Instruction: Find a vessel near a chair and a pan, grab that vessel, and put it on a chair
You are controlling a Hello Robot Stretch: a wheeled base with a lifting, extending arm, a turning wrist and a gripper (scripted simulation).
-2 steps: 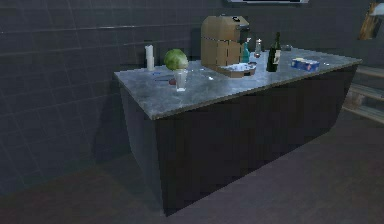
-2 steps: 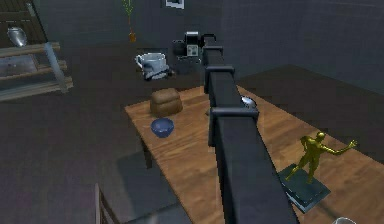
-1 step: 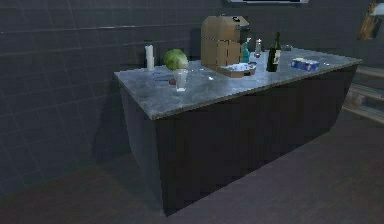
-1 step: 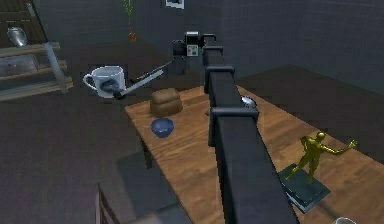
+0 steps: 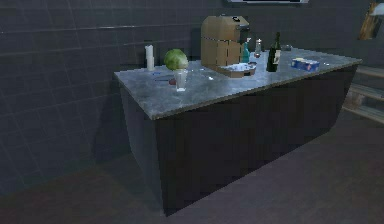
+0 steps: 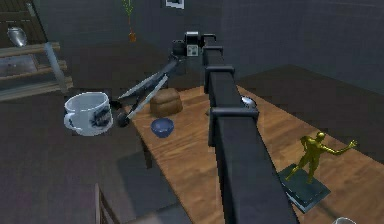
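Observation:
A white mug (image 6: 86, 110) with a dark print and a handle on its left hangs at the far end of my gripper (image 6: 116, 110), clear of every surface, with dark floor behind it. The gripper holds the mug. Its thin fingers (image 6: 145, 88) slant down and left from the wrist (image 6: 192, 46), where the dark arm bar (image 6: 235, 140) ends. The mug is left of a wooden table (image 6: 200, 160). A thin pale upright edge (image 6: 97, 203), perhaps part of a chair, stands at the bottom left.
The wooden table bears a blue bowl (image 6: 162, 127), a brown rounded thing (image 6: 166, 102) and a gold statue (image 6: 316, 155). Wooden shelves (image 6: 30, 65) stand at far left. Ahead, a marble-topped counter (image 5: 215, 88) carries a lettuce (image 5: 176, 59), a glass (image 5: 181, 80), a dark bottle (image 5: 274, 55) and a brown appliance (image 5: 221, 40).

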